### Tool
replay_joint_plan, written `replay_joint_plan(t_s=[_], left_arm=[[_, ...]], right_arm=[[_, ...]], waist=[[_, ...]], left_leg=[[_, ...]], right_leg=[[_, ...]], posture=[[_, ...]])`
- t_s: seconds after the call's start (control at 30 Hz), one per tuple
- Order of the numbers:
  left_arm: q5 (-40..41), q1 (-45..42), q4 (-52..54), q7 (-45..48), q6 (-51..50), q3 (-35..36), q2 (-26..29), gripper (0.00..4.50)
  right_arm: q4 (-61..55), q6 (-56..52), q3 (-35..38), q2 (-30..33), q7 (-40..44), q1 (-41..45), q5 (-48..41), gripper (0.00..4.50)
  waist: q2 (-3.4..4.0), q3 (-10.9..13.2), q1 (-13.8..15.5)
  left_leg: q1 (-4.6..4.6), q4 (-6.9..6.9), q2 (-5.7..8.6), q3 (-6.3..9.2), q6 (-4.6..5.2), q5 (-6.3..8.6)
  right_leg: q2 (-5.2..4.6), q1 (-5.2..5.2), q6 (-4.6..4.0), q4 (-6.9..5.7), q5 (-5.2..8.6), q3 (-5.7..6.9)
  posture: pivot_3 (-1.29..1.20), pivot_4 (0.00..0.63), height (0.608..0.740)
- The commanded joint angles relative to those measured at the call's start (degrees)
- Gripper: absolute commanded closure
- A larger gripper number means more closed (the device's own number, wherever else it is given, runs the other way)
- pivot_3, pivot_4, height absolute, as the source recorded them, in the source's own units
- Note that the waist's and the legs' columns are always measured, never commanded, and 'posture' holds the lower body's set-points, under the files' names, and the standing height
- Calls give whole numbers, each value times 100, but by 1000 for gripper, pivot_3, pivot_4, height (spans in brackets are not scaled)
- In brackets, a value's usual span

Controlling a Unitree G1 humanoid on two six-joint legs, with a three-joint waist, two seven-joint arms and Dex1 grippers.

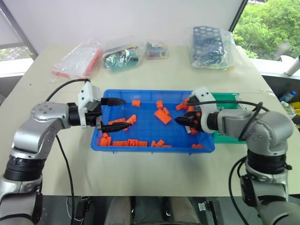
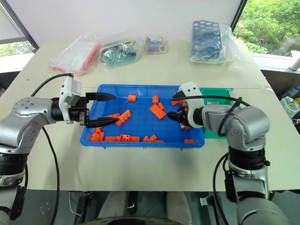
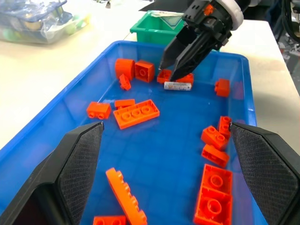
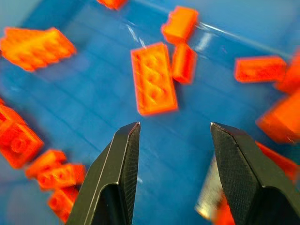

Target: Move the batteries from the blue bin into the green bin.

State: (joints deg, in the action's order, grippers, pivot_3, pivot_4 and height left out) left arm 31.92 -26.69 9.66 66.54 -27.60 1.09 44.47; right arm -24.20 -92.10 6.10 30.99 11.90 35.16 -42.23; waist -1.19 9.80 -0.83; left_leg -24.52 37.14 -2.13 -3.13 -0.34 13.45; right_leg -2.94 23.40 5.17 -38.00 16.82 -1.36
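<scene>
Blue bin (image 1: 112, 93) sits mid-surface, toward the near edge, full of orange bricks (image 1: 162, 116). One battery (image 3: 178, 86) lies in the bin's right part, near the green bin (image 1: 229, 97) that touches its right side. Right pincer (image 3: 166, 70) hangs just above that battery, half open, empty. Left pincer (image 1: 121, 114) wide, empty, over the bin's left end. Green bin's contents hidden; at least this battery remains to move.

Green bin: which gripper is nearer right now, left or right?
Right. The right gripper hangs open over the blue bin's end that adjoins the green bin. The left gripper, also open, is over the blue bin's far end.
</scene>
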Motion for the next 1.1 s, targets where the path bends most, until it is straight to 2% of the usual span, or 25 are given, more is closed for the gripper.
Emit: replay_joint_plan(t_s=[0.03,0.27,0.47,0.93,1.1], left_arm=[[-41,-111,-11,61,160,30,-35,0],[-85,-63,-5,31,218,22,-157,0],[-66,33,97,-34,183,110,-162,0],[-16,244,268,-117,170,266,-54,0],[-25,200,254,-132,183,227,-82,0]], right_arm=[[-45,-40,127,328,-674,-159,-1001,2105],[399,-40,-112,315,-1852,-114,-1922,2105],[805,-40,-383,256,-2326,92,-2232,2105],[906,-40,-668,416,-2335,499,-2284,2105],[590,-40,-824,558,-2279,569,-1922,2105]], waist=[[0,0,-3],[0,0,-21],[0,0,-16],[0,0,-14],[0,0,-15]], left_leg=[[0,0,0,0,0,0],[1,0,-7,-1,0,0],[0,1,-7,0,1,0],[-1,1,-9,-1,1,0],[-3,-2,-10,0,1,0]], right_leg=[[0,0,0,1,0,0],[9,1,0,-1,0,-4],[9,1,1,0,0,-4],[8,2,0,2,0,-4],[9,4,0,3,0,-3]], posture=[[0,150,739],[0,150,739],[0,150,739],[0,150,739],[0,150,739]])
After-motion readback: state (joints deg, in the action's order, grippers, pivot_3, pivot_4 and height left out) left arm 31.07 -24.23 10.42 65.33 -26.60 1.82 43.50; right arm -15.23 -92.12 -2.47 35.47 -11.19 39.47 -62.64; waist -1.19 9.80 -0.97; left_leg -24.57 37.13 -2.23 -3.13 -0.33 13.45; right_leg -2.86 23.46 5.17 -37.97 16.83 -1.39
